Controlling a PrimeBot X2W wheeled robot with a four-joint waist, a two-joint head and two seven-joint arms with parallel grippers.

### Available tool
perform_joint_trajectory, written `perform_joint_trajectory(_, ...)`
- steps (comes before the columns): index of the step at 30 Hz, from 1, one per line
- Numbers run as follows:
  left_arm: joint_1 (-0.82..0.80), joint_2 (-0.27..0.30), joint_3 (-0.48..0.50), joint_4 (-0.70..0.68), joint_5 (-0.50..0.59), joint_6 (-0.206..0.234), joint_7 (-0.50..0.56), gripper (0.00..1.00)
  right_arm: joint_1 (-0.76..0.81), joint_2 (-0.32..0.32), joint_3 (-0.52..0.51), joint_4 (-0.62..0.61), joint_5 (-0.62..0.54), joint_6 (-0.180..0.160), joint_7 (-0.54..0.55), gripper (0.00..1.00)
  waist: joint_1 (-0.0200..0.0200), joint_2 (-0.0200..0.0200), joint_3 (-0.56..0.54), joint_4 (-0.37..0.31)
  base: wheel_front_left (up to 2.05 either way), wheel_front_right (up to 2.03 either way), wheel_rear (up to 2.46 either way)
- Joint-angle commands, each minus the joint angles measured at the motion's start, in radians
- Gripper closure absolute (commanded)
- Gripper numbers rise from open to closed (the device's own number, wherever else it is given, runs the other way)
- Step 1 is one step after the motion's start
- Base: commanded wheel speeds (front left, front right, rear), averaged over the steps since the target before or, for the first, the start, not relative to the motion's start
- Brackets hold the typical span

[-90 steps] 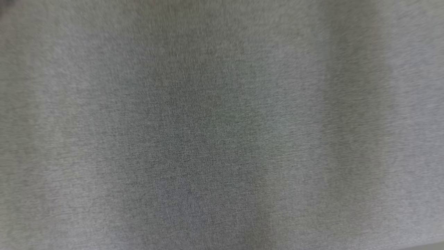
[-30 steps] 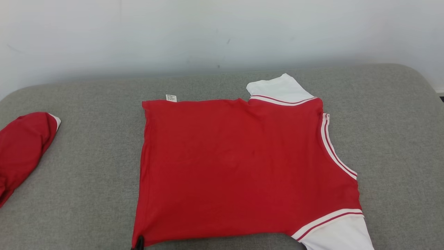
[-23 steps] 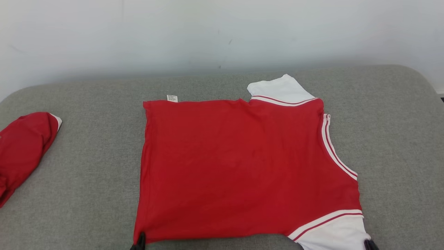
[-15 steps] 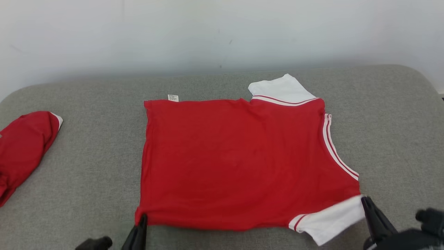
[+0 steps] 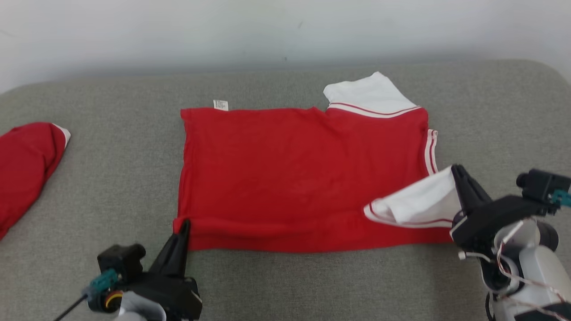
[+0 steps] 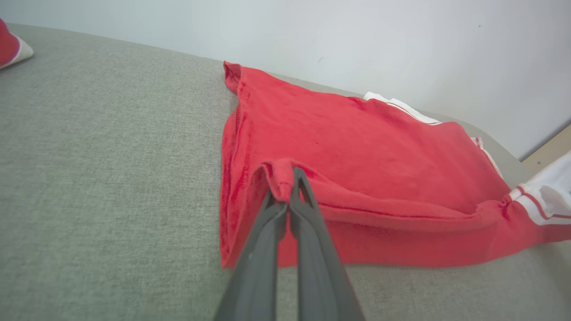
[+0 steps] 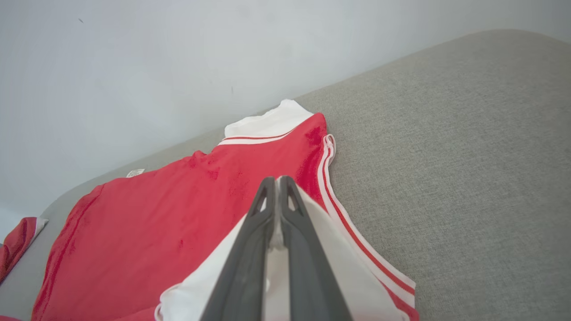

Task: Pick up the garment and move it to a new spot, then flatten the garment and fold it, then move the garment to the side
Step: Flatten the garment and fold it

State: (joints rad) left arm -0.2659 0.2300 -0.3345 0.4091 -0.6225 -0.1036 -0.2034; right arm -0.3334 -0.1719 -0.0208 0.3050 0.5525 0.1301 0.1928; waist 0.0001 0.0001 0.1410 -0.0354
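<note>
At the shirt's [image 5: 290, 178] near edge we see both corners pinched. The left pincer [image 5: 183, 224] is closed tight on the near-left hem corner and holds it a little off the cushion [image 5: 111, 178]. The right pincer [image 5: 456, 171] is closed tight on the near white sleeve [image 5: 419, 203], which curls up and over the red body.

The rest of the shirt lies flat mid-cushion. Its far sleeve [image 5: 368, 94] and a small label [image 5: 220, 104] sit along the far edge, near the wall [image 5: 223, 35] but apart from it. Bare cushion lies open to the right of the shirt and along the near side around both pincers. More lies open on the left, between the shirt and a second red garment [image 5: 24, 165], well apart.

That garment is cut off by the head view's left edge, so we cannot tell its shape. Whatever lies under the curled sleeve is hidden. The right arm [image 5: 535, 267] runs out at the lower right corner.

The cushion is grey woven cloth with a rounded far-right corner. The wall is pale, with a few small dark specks.
</note>
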Motion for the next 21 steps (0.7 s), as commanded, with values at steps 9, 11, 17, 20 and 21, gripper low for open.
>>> perform_joint_trajectory(9,-0.142,0.004,-0.025,0.095,0.014,-0.011,0.002,1.0,-0.236,-0.022,0.057,0.297,-0.019,0.001,-0.109,1.0,-0.0001,-0.0001,0.072,0.006,0.0,0.0,0.0)
perform_joint_trajectory(11,-0.156,0.005,-0.033,0.113,0.024,-0.015,-0.008,0.2,-0.255,-0.025,0.073,0.333,-0.016,0.001,-0.14,0.0,-0.0001,-0.0001,0.071,0.007,0.0,0.0,0.0)
perform_joint_trajectory(17,-0.141,-0.009,-0.035,0.156,0.029,-0.019,-0.042,0.0,-0.222,-0.072,0.161,0.392,-0.025,0.001,-0.226,0.0,-0.0001,-0.0001,0.033,0.01,0.0,0.0,0.0)
perform_joint_trajectory(20,-0.111,-0.013,-0.031,0.164,0.032,-0.017,-0.053,0.0,-0.186,-0.102,0.195,0.394,-0.009,0.001,-0.262,0.0,-0.0001,-0.0001,0.008,0.012,0.0,0.0,0.0)
perform_joint_trajectory(21,-0.101,-0.014,-0.028,0.163,0.033,-0.018,-0.054,0.0,-0.173,-0.114,0.204,0.392,-0.007,0.001,-0.271,0.0,-0.0001,-0.0001,0.001,0.012,0.0,0.0,0.0)
